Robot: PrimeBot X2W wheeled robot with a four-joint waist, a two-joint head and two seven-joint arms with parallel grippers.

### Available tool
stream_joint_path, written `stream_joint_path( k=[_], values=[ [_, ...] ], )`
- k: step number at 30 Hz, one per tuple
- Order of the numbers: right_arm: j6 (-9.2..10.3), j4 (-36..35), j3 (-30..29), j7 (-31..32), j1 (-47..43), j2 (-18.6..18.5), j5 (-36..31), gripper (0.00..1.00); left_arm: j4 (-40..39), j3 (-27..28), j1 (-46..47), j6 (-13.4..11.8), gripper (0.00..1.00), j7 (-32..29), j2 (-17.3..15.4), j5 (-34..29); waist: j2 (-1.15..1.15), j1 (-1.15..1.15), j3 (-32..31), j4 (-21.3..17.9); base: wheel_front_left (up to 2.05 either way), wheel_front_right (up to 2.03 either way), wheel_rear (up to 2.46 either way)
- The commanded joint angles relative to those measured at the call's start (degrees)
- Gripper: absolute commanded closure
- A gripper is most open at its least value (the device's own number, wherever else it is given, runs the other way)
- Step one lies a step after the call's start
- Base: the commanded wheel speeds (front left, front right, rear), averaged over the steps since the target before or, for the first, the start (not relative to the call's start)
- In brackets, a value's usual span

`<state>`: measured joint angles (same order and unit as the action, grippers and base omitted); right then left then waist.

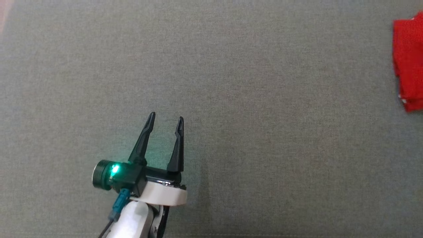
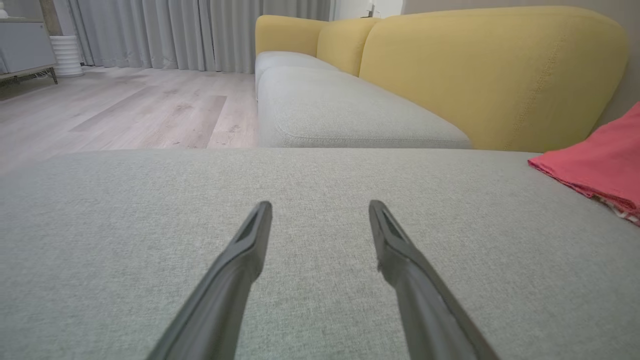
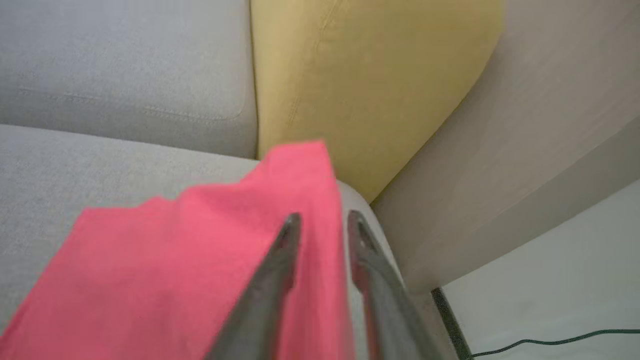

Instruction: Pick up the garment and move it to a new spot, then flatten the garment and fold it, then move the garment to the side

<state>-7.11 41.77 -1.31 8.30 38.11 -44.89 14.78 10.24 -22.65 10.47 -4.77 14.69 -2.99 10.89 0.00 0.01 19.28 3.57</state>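
Hovering over the grey cushion [image 1: 264,132], left tool [image 1: 166,116] gapes wide, empty — right tool [image 3: 324,216] narrowly parted above the garment [image 3: 175,250].

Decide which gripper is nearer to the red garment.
Right. The right gripper is directly over the garment, at its edge. The left gripper is over bare cushion, well clear of the garment, which lies far off to its right.

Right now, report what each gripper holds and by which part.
Nothing looks held. The left gripper stands open over the cushion; the right gripper has its jaws slightly apart above the garment, near its edge.
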Motion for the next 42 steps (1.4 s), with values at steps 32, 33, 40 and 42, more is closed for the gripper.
stream_joint_path(
  k=[32,33,40,42],
  values=[
    [-0.37,-32.5,2.8,-23.3,-48.5,41.9,-7.8,0.0,4.3,8.8,-14.1,0.9,0.0,0.3,-0.4,0.3,0.0,-0.01,-28.5,2.4,0.0,0.0,0.0],
    [-0.37,-32.8,2.9,-23.3,-49.0,41.9,-8.1,0.0,4.2,8.9,-14.3,1.0,0.0,0.3,-0.3,-0.1,0.0,-0.01,-28.5,2.2,0.0,0.0,0.0],
    [-0.37,-33.3,3.2,-23.3,-49.9,42.0,-6.8,0.0,4.2,9.6,-15.3,1.5,0.0,0.3,-0.2,-1.6,0.0,-0.01,-28.9,1.7,0.0,0.0,0.0],
    [0.0,-31.2,2.0,-22.5,-52.1,42.4,-7.0,1.0,5.9,7.7,-17.0,1.8,1.0,0.0,-0.3,-1.0,0.0,-0.01,-29.0,1.7,0.0,0.0,0.0]
  ],
)
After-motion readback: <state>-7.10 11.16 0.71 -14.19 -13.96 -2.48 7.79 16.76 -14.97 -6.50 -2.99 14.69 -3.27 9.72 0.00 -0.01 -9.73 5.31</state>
